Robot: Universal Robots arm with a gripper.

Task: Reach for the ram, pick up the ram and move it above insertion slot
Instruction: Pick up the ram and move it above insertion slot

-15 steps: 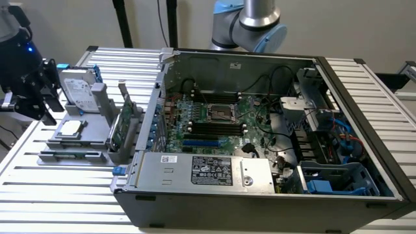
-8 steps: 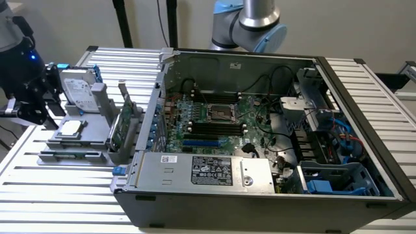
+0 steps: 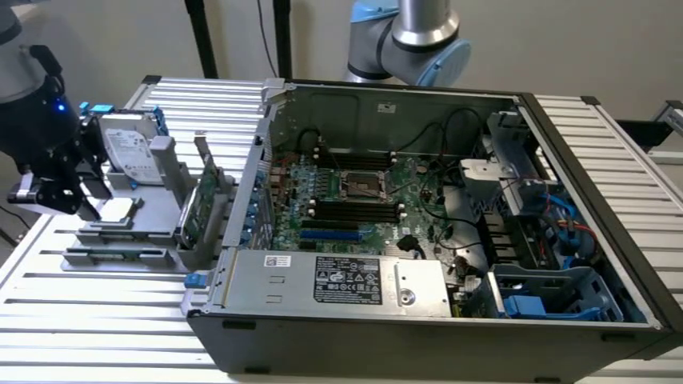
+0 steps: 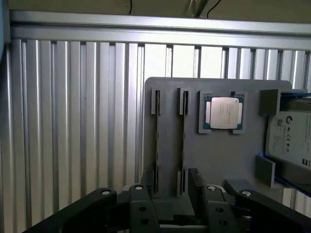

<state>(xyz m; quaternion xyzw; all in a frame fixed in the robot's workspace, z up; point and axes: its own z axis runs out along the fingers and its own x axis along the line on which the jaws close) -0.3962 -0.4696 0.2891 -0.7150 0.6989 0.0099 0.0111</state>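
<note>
Ribbed surface (image 4: pixel 73 126) carries the open case (image 3: pixel 427 320) and a grey holder (image 4: pixel 218 160). The pincer (image 4: pixel 171 178) hovers above the holder, fingers apart. The ram (image 4: pixel 156 141) stands edgewise in its slot. A clean grip likely needs centring on one stick and a square descent.

Black tool (image 4: pixel 170 180) with silver screws (image 4: pixel 139 187)

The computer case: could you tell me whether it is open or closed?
Open: the computer case has its side uncovered, showing the motherboard inside.
</note>
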